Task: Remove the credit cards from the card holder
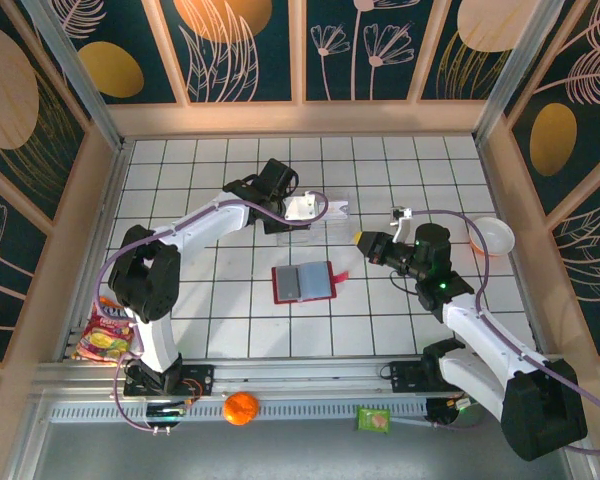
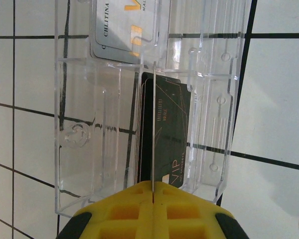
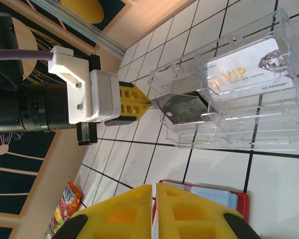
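1. The left gripper (image 2: 152, 193) had its jaws pressed fully together on the dark card (image 3: 182, 107). In its own wrist view the card appeared edge-on, as a thin line running straight ahead from the fingertips.
2. The held card stood inside the end compartment of the clear plastic tray (image 2: 60, 149), directly ahead of the left gripper. A dark face marked VIP lay just right of that edge. Whether it belonged to the held card or to another could not be told.
3. The silvery card (image 2: 117, 30) rested in the next compartment, beyond the left gripper's tips.
4. The card holder (image 1: 303, 283) lay open and flat, well apart from the left gripper and below and to one side of the tips of the right gripper (image 3: 154, 209). That gripper's fingers were parted by a narrow gap and held nothing.
5. The step in hand was judged to be setting down the dark card. Good practice would be:
   - keep the card parallel to the compartment walls;
   - lower it until its far edge seats;
   - part the jaws only slightly, since the tray walls stand close on both sides;
   - retreat straight back along the card's plane so the light tray is not dragged.
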